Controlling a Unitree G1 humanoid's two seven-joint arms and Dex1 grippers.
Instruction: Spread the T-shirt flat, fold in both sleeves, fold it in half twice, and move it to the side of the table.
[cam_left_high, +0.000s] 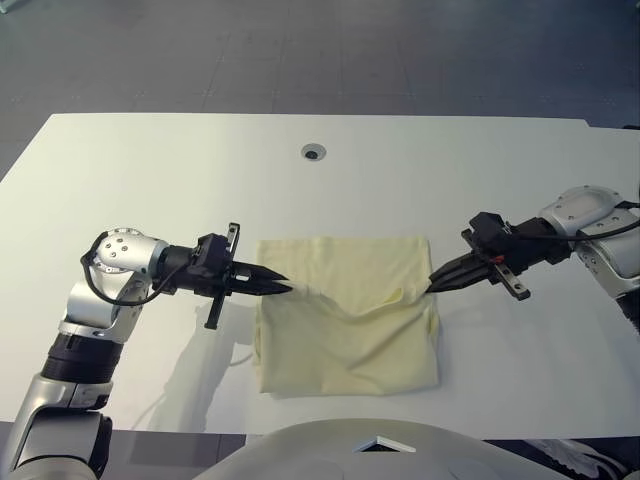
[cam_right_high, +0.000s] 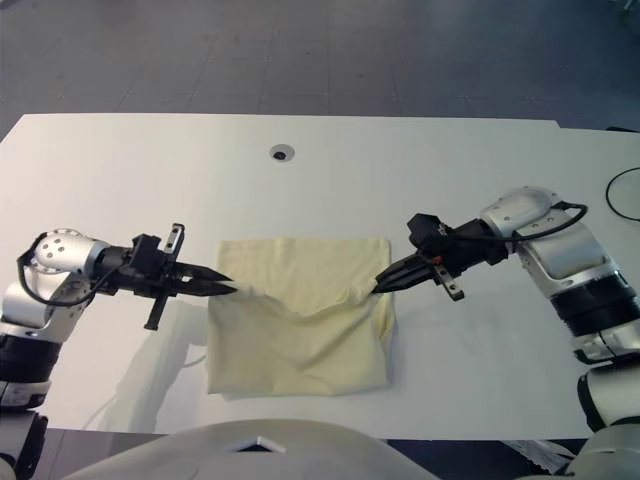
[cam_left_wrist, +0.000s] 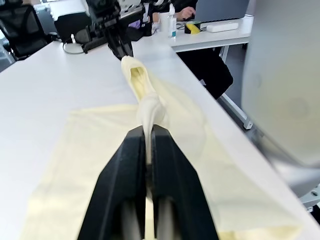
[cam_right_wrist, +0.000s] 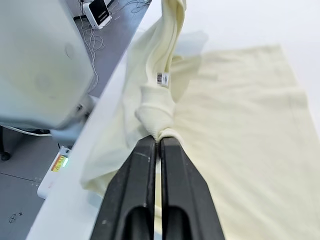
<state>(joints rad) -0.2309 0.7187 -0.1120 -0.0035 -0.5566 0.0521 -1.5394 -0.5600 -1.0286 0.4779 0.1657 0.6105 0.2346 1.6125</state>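
A pale yellow T-shirt (cam_left_high: 345, 310) lies folded into a rough rectangle on the white table (cam_left_high: 150, 190), near its front edge. My left gripper (cam_left_high: 288, 288) is shut on the shirt's left edge, pinching a bunch of cloth (cam_left_wrist: 149, 107). At the right edge my right gripper (cam_left_high: 432, 287) is shut on another bunch (cam_right_wrist: 156, 112). A sagging fold of lifted cloth runs between the two grippers, above the layer lying flat.
A small round hole (cam_left_high: 314, 152) sits in the table at the back centre. Bare table surface surrounds the shirt on the left, right and behind. Desks, a chair and cables stand in the room beyond the table's edges.
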